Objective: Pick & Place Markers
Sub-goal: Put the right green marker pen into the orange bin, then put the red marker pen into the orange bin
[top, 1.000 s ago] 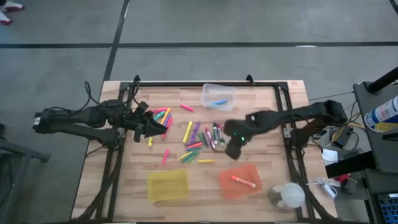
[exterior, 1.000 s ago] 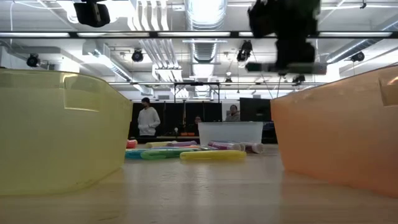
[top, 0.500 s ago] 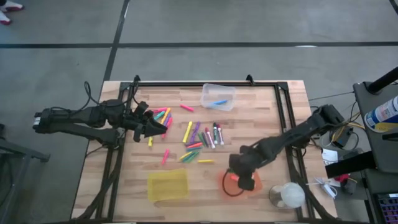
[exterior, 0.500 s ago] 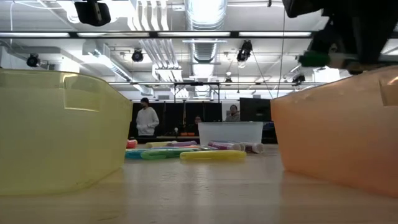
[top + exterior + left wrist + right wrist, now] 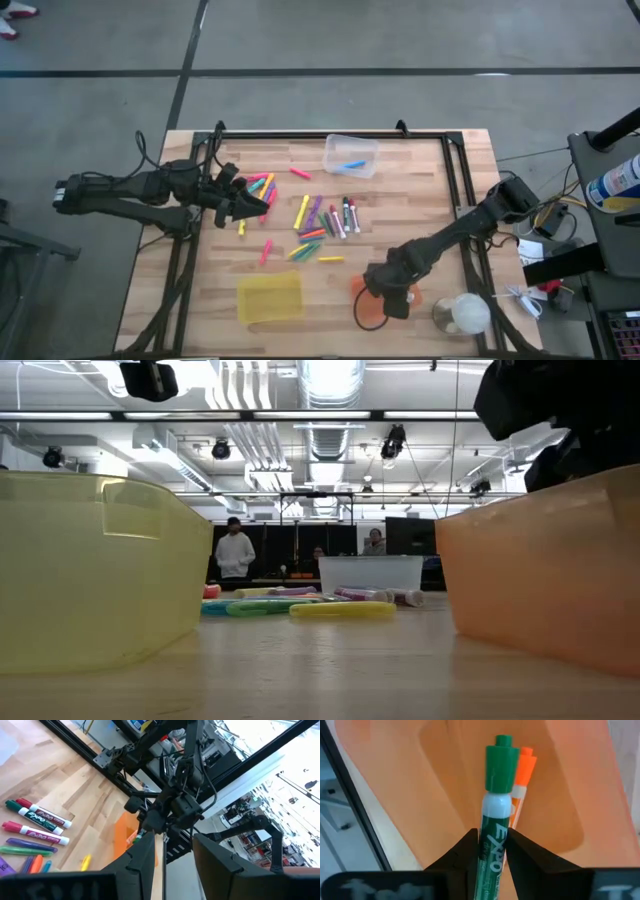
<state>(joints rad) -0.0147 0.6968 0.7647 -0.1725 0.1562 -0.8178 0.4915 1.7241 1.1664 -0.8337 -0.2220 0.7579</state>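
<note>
My right gripper stands over the orange bin at the table's near edge, pointing steeply down, shut on a green marker with a green cap. An orange marker lies on the bin's floor beneath it. Several more markers lie loose on the wood at mid-table, also seen in the low view. A blue marker lies in the clear bin. My left gripper hovers open over the table's left part, beside the pile, with nothing between its fingers. My right gripper pinches the marker's green barrel between its two fingers, coming from above at a steep slant. The marker lies along the fingers. Its green-capped end sticks out past the fingertips, down toward the orange bin's floor.
A yellow bin stands on the near edge left of the orange one. A white round thing sits at the near right corner. A black frame runs round the table. In the low view, people stand far behind.
My right gripper has carried the green-capped marker from the pile at mid-table toward the near edge, over the orange bin. It has sunk lower and tipped more steeply downward on the way.
</note>
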